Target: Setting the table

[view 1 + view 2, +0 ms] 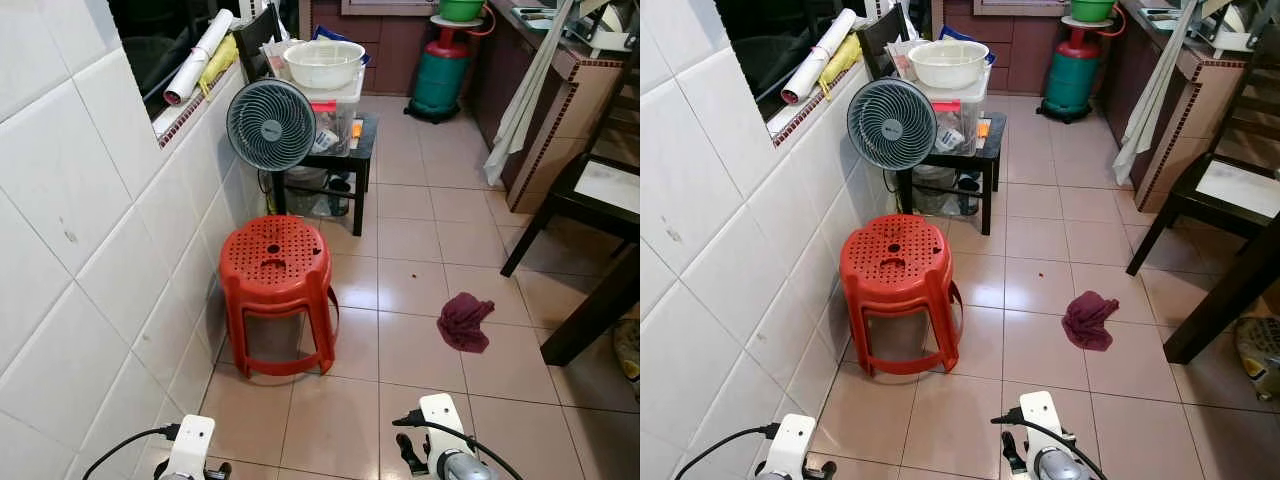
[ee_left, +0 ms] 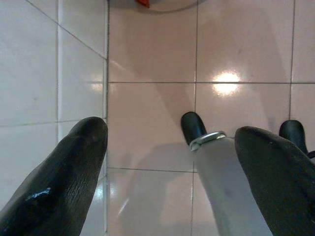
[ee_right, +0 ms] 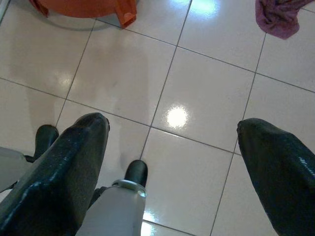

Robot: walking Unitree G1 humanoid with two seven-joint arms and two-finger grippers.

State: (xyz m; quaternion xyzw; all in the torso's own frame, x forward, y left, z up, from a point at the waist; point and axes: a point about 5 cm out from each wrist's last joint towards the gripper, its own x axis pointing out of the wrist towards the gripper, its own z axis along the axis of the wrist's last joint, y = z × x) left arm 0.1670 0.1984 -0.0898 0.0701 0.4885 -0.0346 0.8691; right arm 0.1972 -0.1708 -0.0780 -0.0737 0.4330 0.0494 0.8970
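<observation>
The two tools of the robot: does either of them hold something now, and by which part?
Nothing is held. The left tool and the right tool are both open, with only the floor tiles between their fingers.

Red stool beside white-tiled wall

Glossy tiles covered the floor and wall, the floor throwing back ceiling light. A perforated red plastic stool stood near a crumpled maroon cloth. A white plastic basin sat on clear plastic boxes; dark polished wood framed the table.
</observation>
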